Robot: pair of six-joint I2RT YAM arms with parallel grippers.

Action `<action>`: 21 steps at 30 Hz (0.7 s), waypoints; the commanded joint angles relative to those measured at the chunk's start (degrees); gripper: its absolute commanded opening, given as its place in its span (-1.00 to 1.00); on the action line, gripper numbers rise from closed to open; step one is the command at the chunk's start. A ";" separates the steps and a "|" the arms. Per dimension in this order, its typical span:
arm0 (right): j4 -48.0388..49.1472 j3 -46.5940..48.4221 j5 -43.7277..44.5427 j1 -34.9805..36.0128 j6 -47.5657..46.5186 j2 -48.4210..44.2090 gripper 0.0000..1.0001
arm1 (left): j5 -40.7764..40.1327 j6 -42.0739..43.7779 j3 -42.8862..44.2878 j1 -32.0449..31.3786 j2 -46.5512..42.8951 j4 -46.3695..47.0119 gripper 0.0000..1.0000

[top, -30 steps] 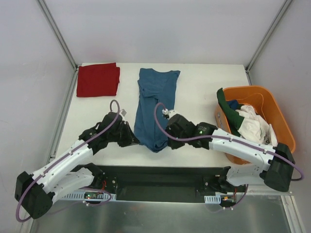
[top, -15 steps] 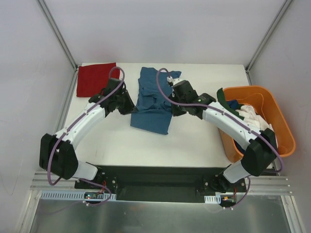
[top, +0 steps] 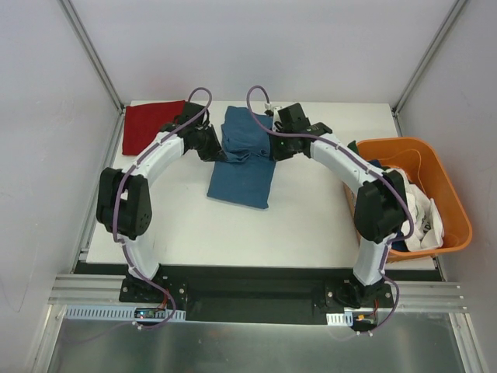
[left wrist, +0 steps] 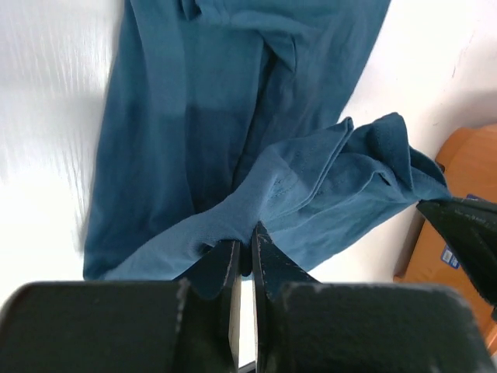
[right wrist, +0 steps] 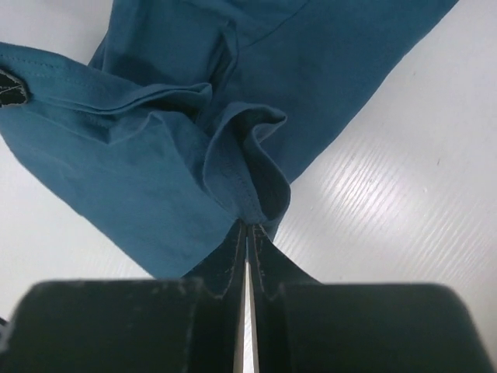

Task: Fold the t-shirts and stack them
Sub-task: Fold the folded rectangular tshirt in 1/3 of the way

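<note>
The teal-blue t-shirt (top: 242,159) lies in the middle of the table, its near end lifted and folded toward the far end. My left gripper (top: 218,148) is shut on the shirt's left hem corner (left wrist: 233,225). My right gripper (top: 271,148) is shut on the right hem corner (right wrist: 252,206). Both hold the cloth over the shirt's far half. A folded deep red t-shirt (top: 149,124) lies at the far left corner. White, dark green and blue shirts (top: 404,194) are piled in the basket.
The orange plastic basket (top: 450,202) stands at the table's right edge; its corner shows in the left wrist view (left wrist: 466,194). Grey walls and metal posts close in the far side. The white table (top: 311,217) shows bare in front.
Both grippers have carried the teal-blue shirt's near hem from the front of the table toward the far end, folding the shirt over itself. The arms are now stretched far out.
</note>
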 commanded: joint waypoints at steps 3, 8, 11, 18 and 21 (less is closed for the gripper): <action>1.66 6.45 -9.11 -3.77 -6.77 6.72 -0.92 | 2.74 1.57 6.37 1.46 5.80 0.47 -0.93; 1.92 10.83 -11.66 -5.97 -7.30 13.56 -0.91 | 5.02 1.22 10.15 2.42 11.69 0.47 -0.85; 1.92 13.56 -13.51 -7.29 -6.34 17.00 -0.79 | 4.76 1.22 11.65 2.86 13.63 0.47 -0.51; -5.02 16.31 -16.85 -8.88 -6.42 18.16 0.06 | 5.20 2.54 9.64 3.22 9.61 0.47 0.85; -4.06 12.18 -17.47 -8.88 -5.46 13.33 0.41 | 5.29 2.54 5.61 3.22 5.13 0.38 0.99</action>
